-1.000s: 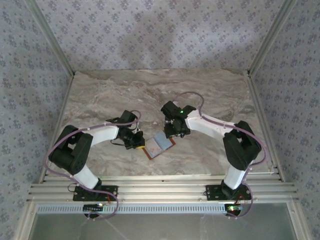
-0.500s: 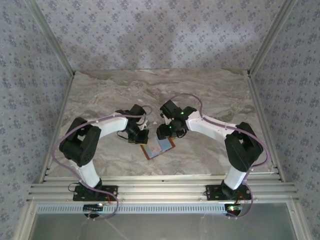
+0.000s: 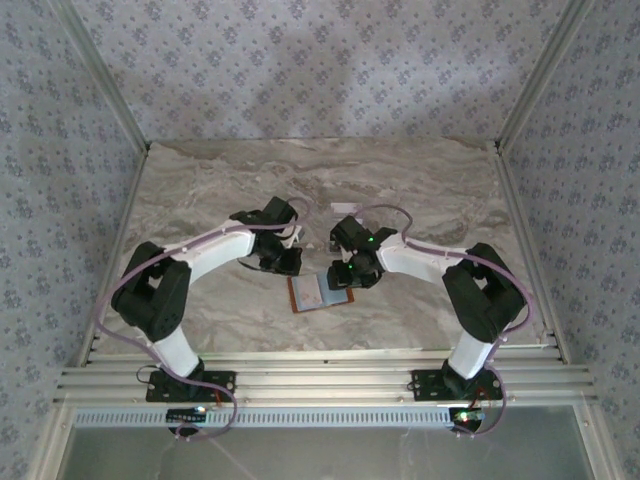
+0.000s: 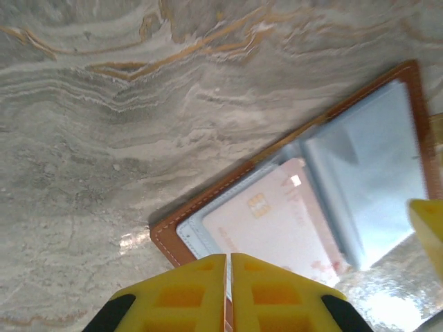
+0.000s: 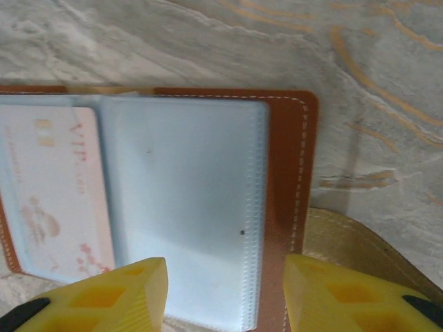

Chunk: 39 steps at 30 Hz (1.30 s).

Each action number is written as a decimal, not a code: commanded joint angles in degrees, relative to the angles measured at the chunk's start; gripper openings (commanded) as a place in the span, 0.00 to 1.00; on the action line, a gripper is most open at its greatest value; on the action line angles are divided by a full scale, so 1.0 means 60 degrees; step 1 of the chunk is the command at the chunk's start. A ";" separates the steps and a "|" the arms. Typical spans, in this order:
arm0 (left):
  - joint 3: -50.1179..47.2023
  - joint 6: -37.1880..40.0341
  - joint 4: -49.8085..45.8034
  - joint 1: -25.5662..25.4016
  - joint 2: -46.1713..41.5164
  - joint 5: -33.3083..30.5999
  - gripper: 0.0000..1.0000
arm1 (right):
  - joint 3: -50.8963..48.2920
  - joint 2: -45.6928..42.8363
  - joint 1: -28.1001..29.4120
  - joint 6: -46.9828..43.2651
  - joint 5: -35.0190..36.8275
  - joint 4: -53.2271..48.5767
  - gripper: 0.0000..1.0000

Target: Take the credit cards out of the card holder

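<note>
One card (image 5: pixel 62 187) visible, tucked under clear sleeve (image 5: pixel 48 104) in open wallet (image 5: pixel 287 173) on marble table (image 3: pixel 200 190). Your left claw (image 4: pixel 228 290) pressed together at wallet's edge; right claw (image 5: pixel 221 297) spread above it.

The card holder (image 5: pixel 296 166) runs off the right wrist view's left edge, its pale card (image 4: pixel 266 228) — print blurred — partly hidden behind the left finger (image 4: pixel 228 266).

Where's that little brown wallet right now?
In the top view the card holder lies open on the marble table, between the two arms' jaws.
</note>
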 commanded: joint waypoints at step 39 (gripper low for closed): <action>-0.1261 -0.1916 0.0485 -0.0143 0.0747 0.0869 0.06 | 0.0035 0.0334 0.0652 0.3095 -0.1438 0.2946 0.24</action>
